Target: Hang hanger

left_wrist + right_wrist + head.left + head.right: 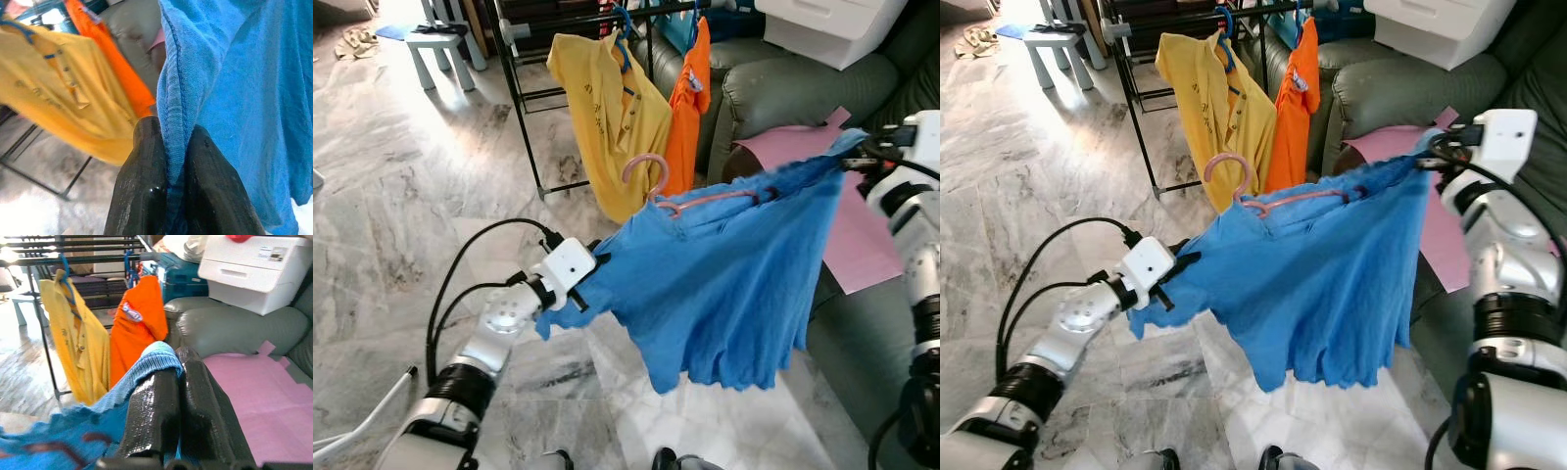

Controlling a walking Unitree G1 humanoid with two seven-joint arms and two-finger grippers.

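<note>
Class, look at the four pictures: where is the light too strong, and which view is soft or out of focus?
Left eye view: sunlight washes out the floor at upper left. Left wrist view: the yellow shirt behind is blurred, while the blue shirt between the fingers is sharp. Right wrist view: glare on the floor at left.

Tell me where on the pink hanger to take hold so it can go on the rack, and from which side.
Grip the pink hanger at its neck, just below the hook, coming from above. The hook stands clear of the blue shirt, while the arms are threaded inside the fabric. Both tools are busy: the left tool and right tool are each shut on a shirt edge, so one must let go first.
</note>
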